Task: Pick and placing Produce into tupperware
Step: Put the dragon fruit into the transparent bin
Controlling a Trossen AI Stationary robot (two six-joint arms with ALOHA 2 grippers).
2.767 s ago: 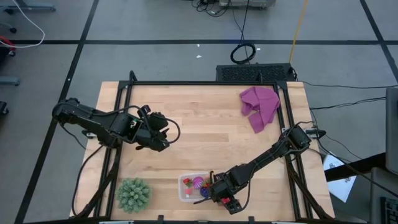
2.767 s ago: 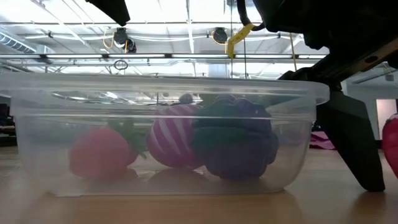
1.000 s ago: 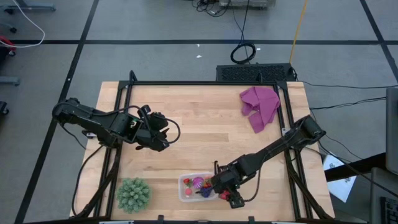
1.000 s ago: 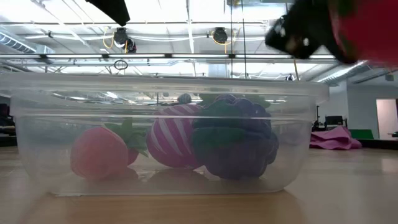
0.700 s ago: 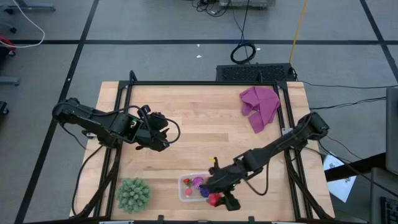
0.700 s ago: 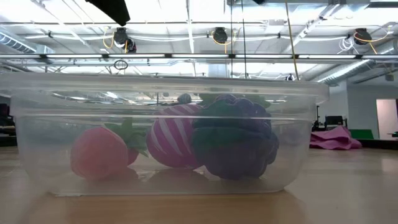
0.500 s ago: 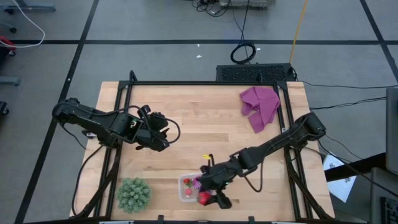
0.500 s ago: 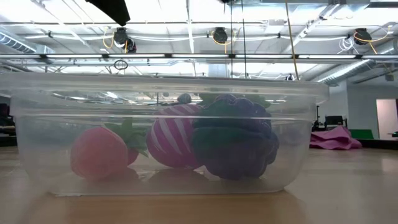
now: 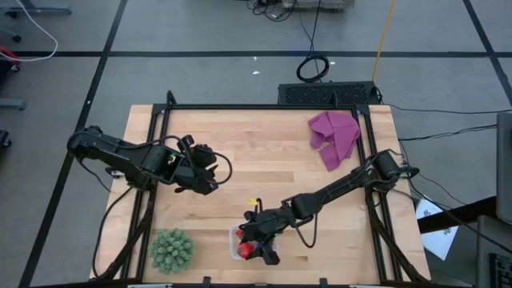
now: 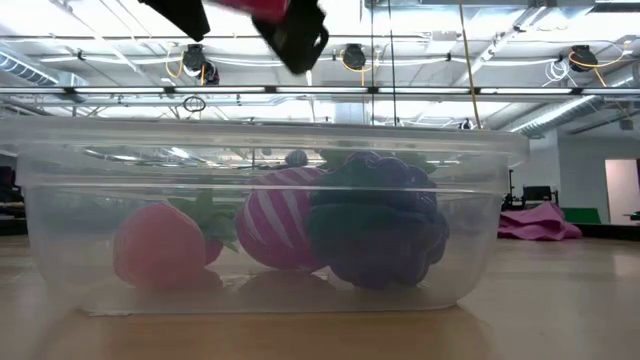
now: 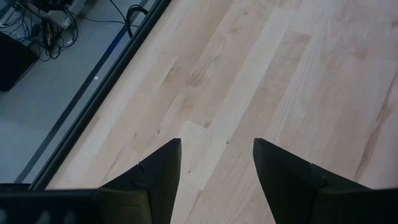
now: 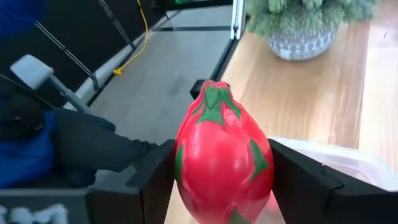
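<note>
Above the tupperware, right end effector pinches a red fruit.

Bright ceiling lights are flooding everything evenly; the clear tupperware is hazing its contents, shadows staying faint.

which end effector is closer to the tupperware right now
Right. The right end effector hangs over the tupperware, holding a red fruit; the left end effector sits farther back on the table.
</note>
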